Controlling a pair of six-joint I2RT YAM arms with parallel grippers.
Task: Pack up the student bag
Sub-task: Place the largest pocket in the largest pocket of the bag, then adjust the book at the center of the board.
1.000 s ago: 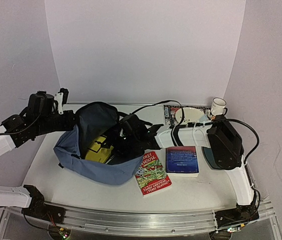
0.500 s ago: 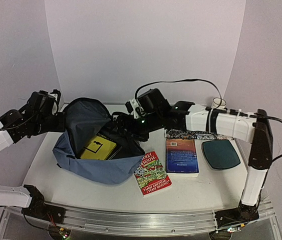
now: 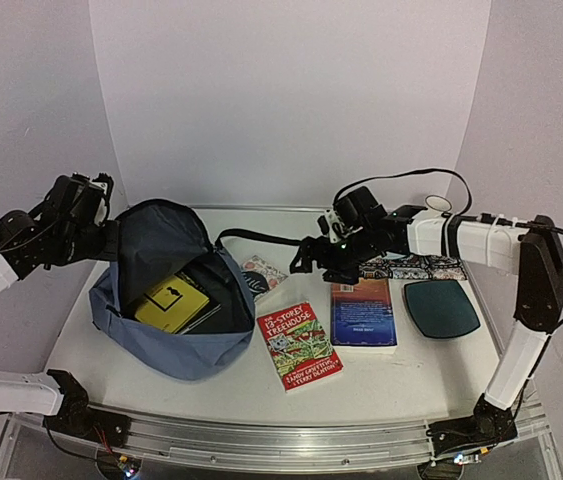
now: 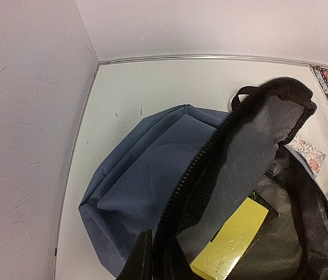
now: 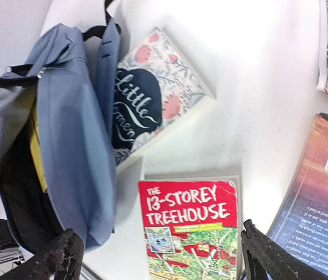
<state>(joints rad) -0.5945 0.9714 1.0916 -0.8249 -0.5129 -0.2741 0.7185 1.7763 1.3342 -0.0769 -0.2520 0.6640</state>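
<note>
I am holding my left gripper point(image 3: 111, 238) closed on the zipper edge of the student bag point(image 3: 176, 345), at the flap that is standing up from the table point(image 3: 71, 350). In my left wrist view both fingers are showing, one on each side of the fabric edge. The bag is lying just below this gripper and spreading away from it. Its mouth is gaping wide, and a yellow book point(image 4: 233, 242) is lying inside on the dark lining.

My right gripper point(image 5: 159, 233) is hovering over the table with its fingers point(image 5: 64, 256) spread wide apart, and it is gripping nothing. Between the fingers, underneath, a red book point(image 5: 190, 233) is lying flat. Ahead of the fingertips a flowered book point(image 5: 152, 102) is lying just beside the bag, and the bag's side is covering one of its edges. The bag is on the side of one finger, and a blue book point(image 5: 321, 192) is on the side of the other.
</note>
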